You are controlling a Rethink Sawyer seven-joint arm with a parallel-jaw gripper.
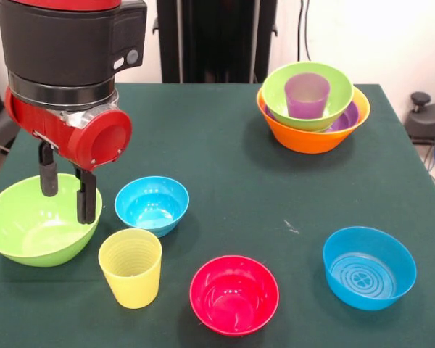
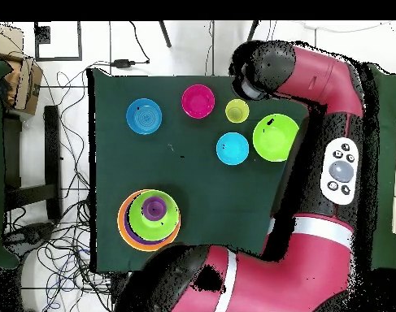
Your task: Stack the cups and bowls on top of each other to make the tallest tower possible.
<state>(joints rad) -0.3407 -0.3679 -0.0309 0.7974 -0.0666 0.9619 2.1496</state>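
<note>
Your gripper (image 1: 67, 192) hangs at the left of the front view with its two black fingers (image 1: 86, 197) spread apart and holding nothing. Both fingers hang well above the rim height of the large lime green bowl (image 1: 36, 228), and only appear to reach into it from this angle. That gap in height is the relation to watch: from here a pinch on the rim looks closer than any other grasp, though the tips are not touching the plastic.

Just right of the fingers sits the small blue bowl (image 1: 152, 205), and below them in the frame stands the pale yellow ribbed cup (image 1: 130, 267), upright with its mouth up. Farther right along the lower edge lie the pink-red bowl (image 1: 234, 293) and the second blue bowl (image 1: 369, 267), all apart from one another on the green tabletop (image 1: 225, 167).

The tower (image 1: 313, 109) stands well away at the upper right of the front view: an orange bowl at the base, a purple bowl showing inside it, a lime green bowl on top, and the translucent purple cup (image 1: 307, 95) standing in that. Whatever you lift has to travel diagonally across the tabletop to reach it.
</note>
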